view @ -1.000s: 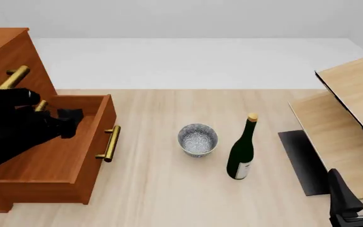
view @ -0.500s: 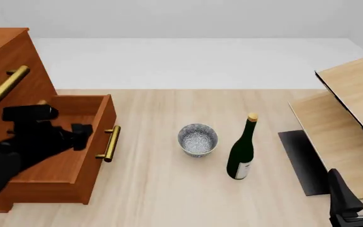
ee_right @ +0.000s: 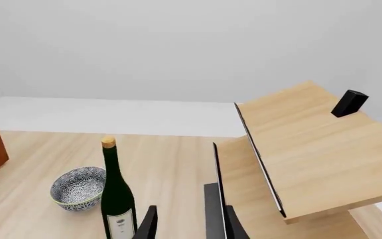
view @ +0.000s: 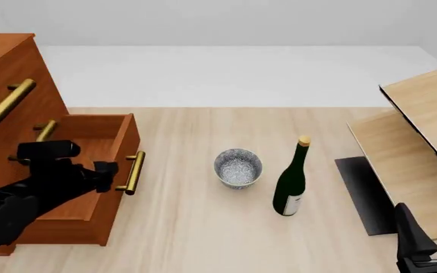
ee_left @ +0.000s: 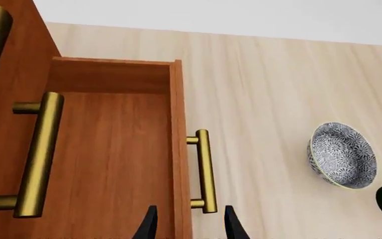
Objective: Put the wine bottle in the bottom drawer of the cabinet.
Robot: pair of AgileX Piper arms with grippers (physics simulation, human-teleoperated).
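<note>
The wine bottle (view: 290, 185) (ee_right: 118, 199), dark green with a tan cork, stands upright on the table right of centre. At the left, the cabinet (view: 6, 62) has its bottom drawer (view: 66, 230) (ee_left: 118, 164) pulled out, with nothing visible inside. My left gripper (view: 106, 170) (ee_left: 189, 226) hovers open over the drawer's front edge, its fingers either side of the front wall and brass handle (ee_left: 204, 172) in the wrist view. My right gripper (view: 433, 227) (ee_right: 189, 226) is open at the near right, well clear of the bottle.
A speckled grey bowl (view: 238, 168) (ee_right: 78, 188) sits just left of the bottle. Pale light-wood furniture (view: 416, 148) (ee_right: 310, 144) with slanted panels stands at the right edge. Two upper drawers with a brass handle (view: 9, 99) are closed.
My left gripper has moved right and nearer, from over the drawer's interior to its front edge. The drawer, bottle, bowl and right arm have not moved.
</note>
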